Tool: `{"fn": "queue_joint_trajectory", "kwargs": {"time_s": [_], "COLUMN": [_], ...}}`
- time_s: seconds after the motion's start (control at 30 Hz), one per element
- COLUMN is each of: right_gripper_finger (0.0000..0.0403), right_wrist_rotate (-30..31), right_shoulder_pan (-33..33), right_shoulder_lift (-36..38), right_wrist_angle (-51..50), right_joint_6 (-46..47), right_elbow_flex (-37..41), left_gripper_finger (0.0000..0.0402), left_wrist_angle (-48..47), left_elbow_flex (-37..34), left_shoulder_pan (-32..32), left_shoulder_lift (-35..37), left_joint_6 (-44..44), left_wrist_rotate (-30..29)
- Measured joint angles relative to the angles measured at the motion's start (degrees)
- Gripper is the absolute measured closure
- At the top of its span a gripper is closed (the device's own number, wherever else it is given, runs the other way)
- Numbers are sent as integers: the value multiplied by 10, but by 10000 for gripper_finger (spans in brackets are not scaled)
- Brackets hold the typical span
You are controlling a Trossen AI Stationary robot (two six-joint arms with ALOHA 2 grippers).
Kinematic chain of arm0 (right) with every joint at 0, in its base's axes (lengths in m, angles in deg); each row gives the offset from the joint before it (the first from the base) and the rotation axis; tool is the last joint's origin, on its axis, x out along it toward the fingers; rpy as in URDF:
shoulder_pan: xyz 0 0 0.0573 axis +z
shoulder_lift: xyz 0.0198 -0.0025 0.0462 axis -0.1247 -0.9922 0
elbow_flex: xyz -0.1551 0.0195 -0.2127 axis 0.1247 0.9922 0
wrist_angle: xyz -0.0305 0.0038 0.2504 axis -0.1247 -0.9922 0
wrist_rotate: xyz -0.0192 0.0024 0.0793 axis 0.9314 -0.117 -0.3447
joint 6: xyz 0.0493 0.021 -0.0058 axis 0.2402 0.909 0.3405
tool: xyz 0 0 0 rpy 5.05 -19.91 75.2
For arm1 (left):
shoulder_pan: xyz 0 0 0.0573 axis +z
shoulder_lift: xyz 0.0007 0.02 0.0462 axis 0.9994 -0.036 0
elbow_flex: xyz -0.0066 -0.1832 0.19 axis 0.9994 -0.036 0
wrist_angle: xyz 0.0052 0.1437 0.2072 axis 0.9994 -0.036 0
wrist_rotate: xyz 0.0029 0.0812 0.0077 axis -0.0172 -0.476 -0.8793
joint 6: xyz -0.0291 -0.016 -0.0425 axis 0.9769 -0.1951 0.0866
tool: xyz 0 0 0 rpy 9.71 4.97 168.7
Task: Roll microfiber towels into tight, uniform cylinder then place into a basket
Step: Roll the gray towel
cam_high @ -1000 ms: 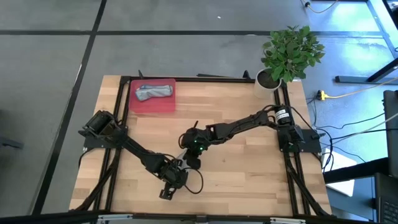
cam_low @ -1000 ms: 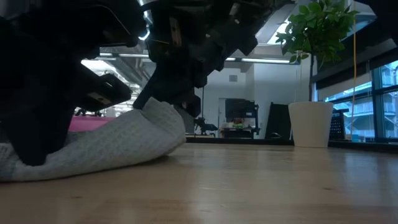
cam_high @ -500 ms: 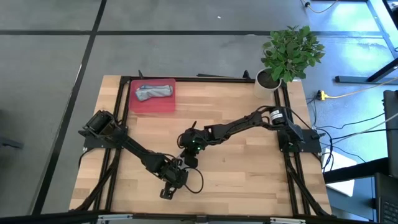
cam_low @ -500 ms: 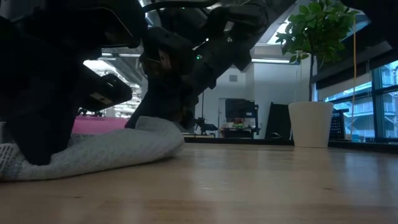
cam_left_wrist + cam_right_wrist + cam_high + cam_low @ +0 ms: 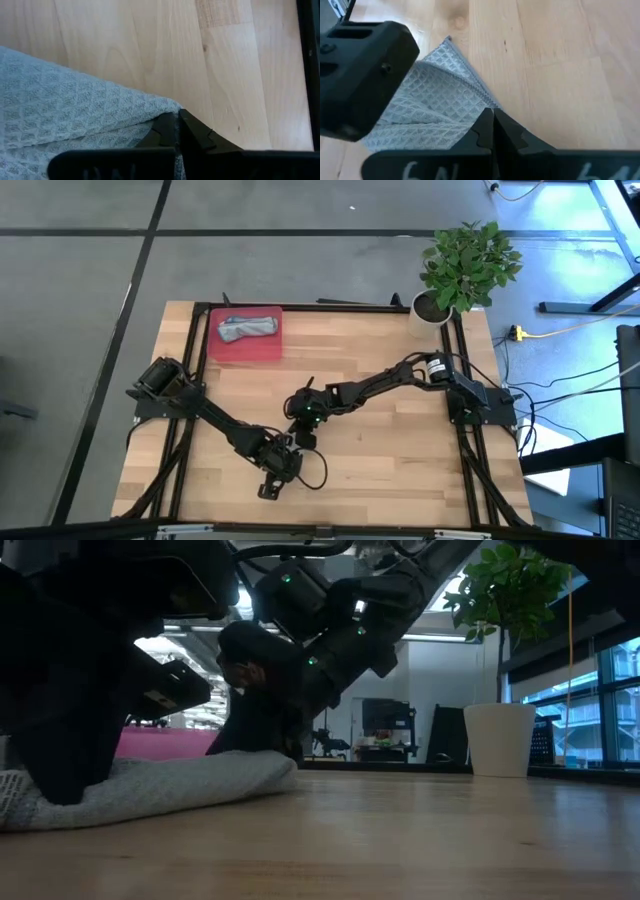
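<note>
**Both tools pinched one towel, tray far off at eleven o'clock**

The grey towel (image 5: 150,785) lay folded low on the table (image 5: 400,450) near its front middle, waffle-textured. The left tool (image 5: 177,131) clenched one corner, the right tool (image 5: 492,131) another, close together. Its long axis ran roughly between them. The red basket (image 5: 245,345) sat well apart, toward eleven o'clock, holding a rolled towel (image 5: 247,328).
</note>
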Motion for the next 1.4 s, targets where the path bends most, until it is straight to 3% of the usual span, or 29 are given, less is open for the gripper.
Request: {"fn": "queue_joint_trajectory", "kwargs": {"time_s": [0.5,0.8,1.07,1.23,1.4], "right_gripper_finger": [398,398,398,398,398], "right_wrist_rotate": [24,63,60,64,64], "right_shoulder_pan": [-5,-9,-8,-7,-5], "right_shoulder_lift": [-1,-1,-2,-1,-1], "right_wrist_angle": [-8,-12,-25,-29,-29], "right_joint_6": [-22,-28,-26,-28,-31], "right_elbow_flex": [1,2,2,2,2], "left_gripper_finger": [401,401,401,401,401], "left_wrist_angle": [-131,-250,-272,-290,-328], "left_elbow_flex": [-3,-1,0,1,1], "left_shoulder_pan": [28,66,82,85,101], "left_shoulder_lift": [107,121,149,188,186], "left_joint_6": [57,104,76,82,94], "left_wrist_rotate": [-15,-47,-63,-136,-160]}}
